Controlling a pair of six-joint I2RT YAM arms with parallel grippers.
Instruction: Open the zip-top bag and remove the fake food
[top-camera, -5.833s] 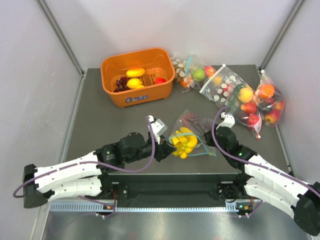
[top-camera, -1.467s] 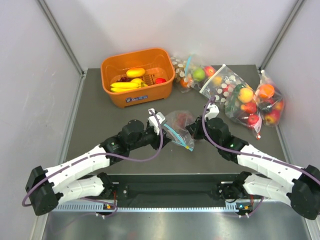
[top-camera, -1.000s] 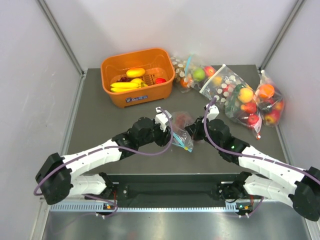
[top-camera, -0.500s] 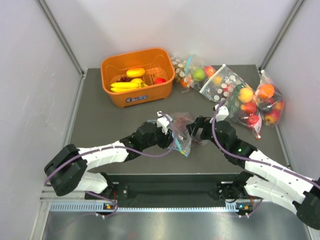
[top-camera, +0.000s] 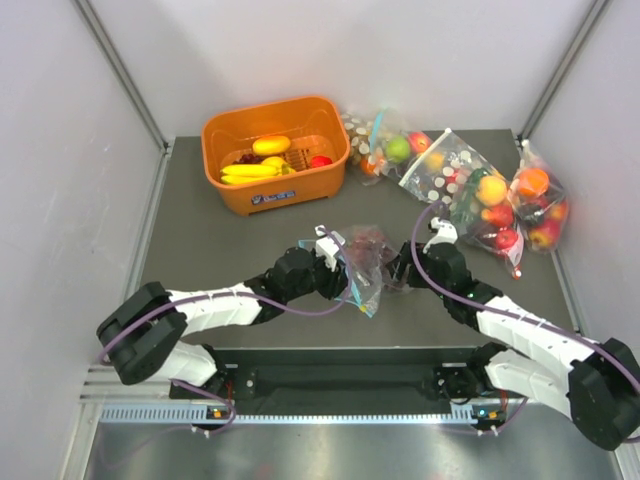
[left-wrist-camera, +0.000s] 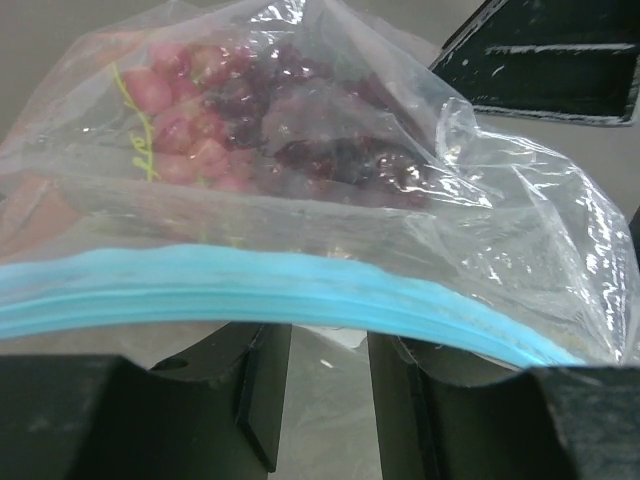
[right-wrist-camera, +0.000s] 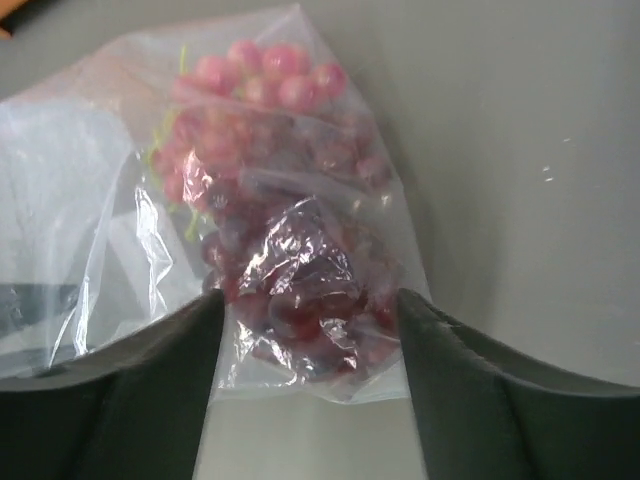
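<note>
Zip-top bag (top-camera: 362, 262) mid-worktop (top-camera: 200, 240), between arms: film likely thin, slippery, limp (grapes (right-wrist-camera: 300, 270) light, bunched inside). Left end effector (left-wrist-camera: 328, 345) open at zip strip (left-wrist-camera: 250, 290); right end effector (right-wrist-camera: 308, 300) spread astride grape bulge, probably the surest hold.

Grapes (right-wrist-camera: 300, 280) in bag (right-wrist-camera: 95, 180) before basket (top-camera: 310, 186)

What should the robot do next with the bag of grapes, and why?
Probably close the right gripper on the grapes through the zip-top bag. Its fingers stand open on either side of the grape lump, and the left gripper sits at the blue zip strip, so a squeeze might push the grapes toward that end.
</note>
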